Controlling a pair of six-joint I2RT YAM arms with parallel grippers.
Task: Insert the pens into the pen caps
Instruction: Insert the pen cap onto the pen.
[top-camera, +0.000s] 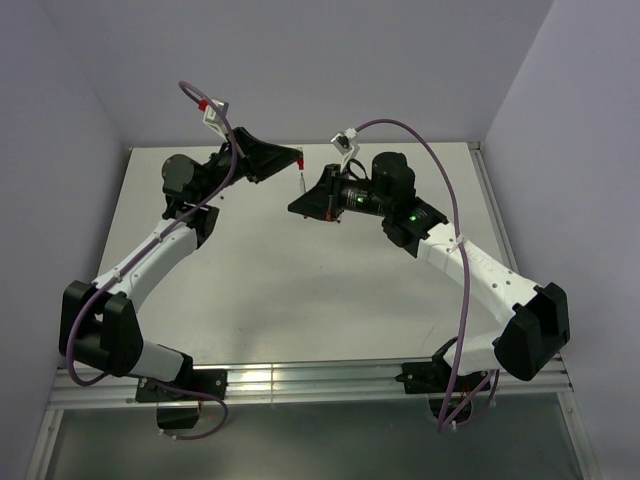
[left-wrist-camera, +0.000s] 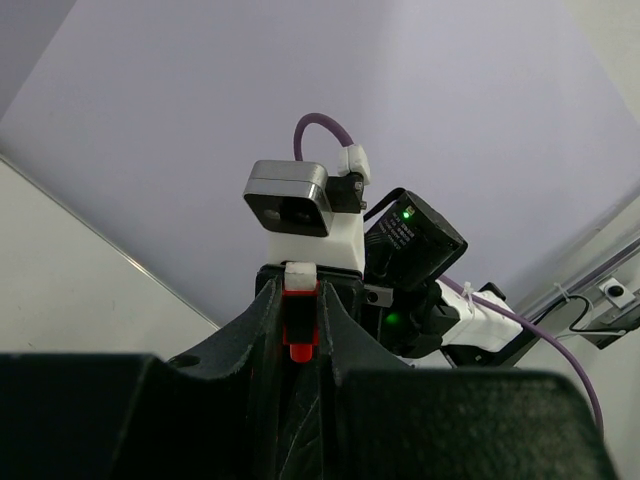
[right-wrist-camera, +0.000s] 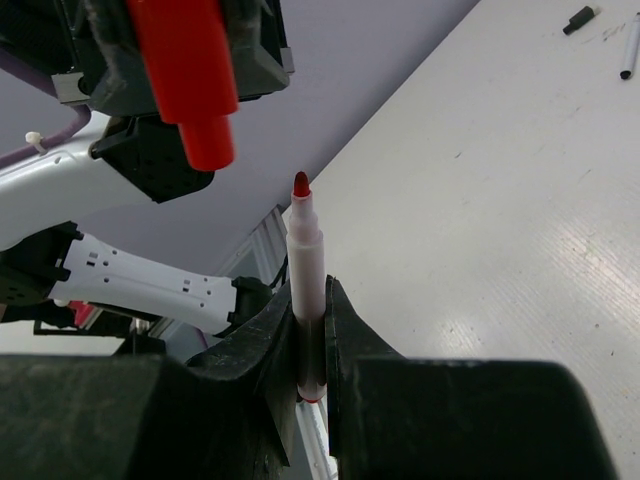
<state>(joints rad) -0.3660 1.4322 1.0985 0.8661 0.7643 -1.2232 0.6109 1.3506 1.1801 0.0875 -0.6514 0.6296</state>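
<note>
**Right gripper** (right-wrist-camera: 308, 320): jaws closed narrowly on the lower barrel of a white pen (right-wrist-camera: 306, 255), whose red tip stands clear above the fingers.

**Left gripper** (left-wrist-camera: 300, 300): likewise closed, pinching the red cap (right-wrist-camera: 185, 75), taken here as the landmark. Both items are held in the air above the table (right-wrist-camera: 500, 200).

**Alignment:** The pen tip sits just short of the red cap's lower end, apart from it and offset to one side in the right wrist view. Their long axes run roughly parallel but not in line. Either arm looks equally near. The next move probably needs a small sideways correction, then a push along the pen's axis.

**On the table:** A second pen (right-wrist-camera: 629, 50) and a black cap (right-wrist-camera: 578, 19) lie well apart from the red cap.
</note>
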